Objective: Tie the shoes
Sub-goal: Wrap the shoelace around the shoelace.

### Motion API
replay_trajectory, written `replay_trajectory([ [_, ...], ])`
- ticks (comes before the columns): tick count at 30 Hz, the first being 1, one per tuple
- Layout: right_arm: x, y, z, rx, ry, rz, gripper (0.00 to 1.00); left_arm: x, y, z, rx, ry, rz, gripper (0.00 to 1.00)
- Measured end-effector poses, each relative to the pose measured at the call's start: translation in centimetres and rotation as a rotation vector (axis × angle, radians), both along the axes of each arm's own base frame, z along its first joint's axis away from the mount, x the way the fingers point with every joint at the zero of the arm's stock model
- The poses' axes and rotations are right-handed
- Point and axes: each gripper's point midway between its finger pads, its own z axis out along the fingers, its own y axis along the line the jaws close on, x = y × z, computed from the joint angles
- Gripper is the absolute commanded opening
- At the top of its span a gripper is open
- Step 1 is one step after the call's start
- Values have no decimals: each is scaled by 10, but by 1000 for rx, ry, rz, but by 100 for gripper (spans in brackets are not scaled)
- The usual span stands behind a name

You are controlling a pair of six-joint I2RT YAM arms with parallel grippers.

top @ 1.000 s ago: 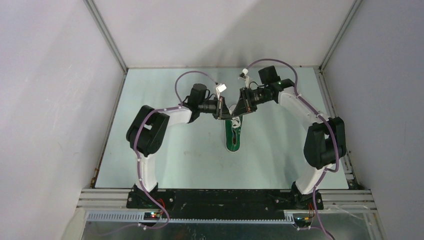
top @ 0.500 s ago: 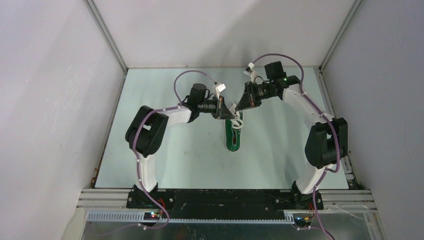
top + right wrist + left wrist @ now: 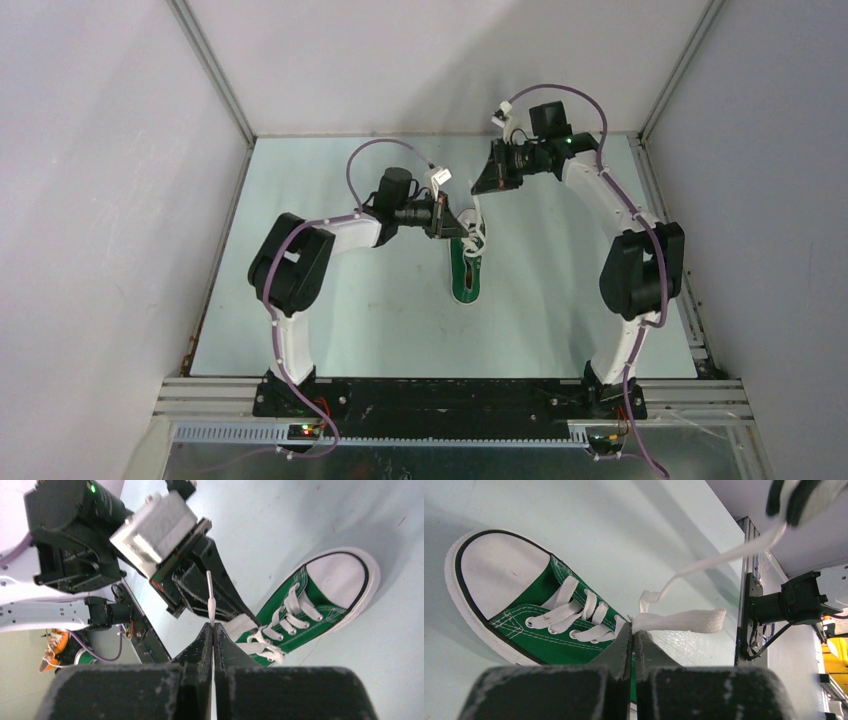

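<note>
White-walled booth point(image 3: 120, 200) with a pale green table point(image 3: 330, 300) inside, arm bases along its near edge. The left arm point(image 3: 300, 262) reaches in from the left. The right arm point(image 3: 640, 270) arcs in from the right, its wrist higher and farther back. Both wrists come together over mid-table.

The shoe point(image 3: 466, 280) – green, with white sole and toe cap – lies flat on its sole at mid-table, with the grippers at its far end. White laces point(image 3: 574, 612) cross through the eyelets, and two free lengths are held up off the shoe.

Left gripper point(image 3: 633, 632): fingers pressed together with no gap, pinching a lace band point(image 3: 679, 621) just beside the top eyelets. The band sticks out flat beyond the tips.

Right gripper point(image 3: 213, 629): fingers likewise tight together, nipping a lace strand point(image 3: 719, 557). The strand runs slack from the shoe's throat up and away to this gripper, which sits beyond the shoe and clear of it. A short tip with its aglet point(image 3: 209, 592) stands straight up past the fingertips.

The grippers are near each other but apart. Where the band and strand meet there is a small twist point(image 3: 646, 599) – cannot tell whether it is a knot.
</note>
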Motion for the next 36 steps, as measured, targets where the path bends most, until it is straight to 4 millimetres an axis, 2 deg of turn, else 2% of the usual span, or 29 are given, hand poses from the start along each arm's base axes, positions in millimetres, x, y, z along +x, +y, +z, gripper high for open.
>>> replay_trajectory([
  [3,15,4,8,12,-23,-24,0,0,-1,-1,7,-29,-7,0],
  [6,23,10,12,28,-27,-30,0,-1,-1,-1,16,-55,-17,0],
  [13,26,28,23,55,-49,-17,0,-7,-4,-4,35,-82,-44,0],
  [19,24,33,23,36,-105,26,0,-11,-6,2,7,-57,-61,0],
  [24,15,35,8,-9,-196,123,0,-16,-7,5,-8,-12,-68,0],
  [28,-5,30,-23,-78,-244,212,0,-20,-7,4,-9,21,-71,0],
  [31,-21,27,-39,-127,-305,272,0,-22,-6,3,-5,44,-71,0],
  [33,-32,25,-43,-152,-363,315,0,-23,-6,2,-3,53,-72,0],
  [36,-40,27,-37,-173,-464,369,0,-24,-6,3,-5,63,-76,0],
])
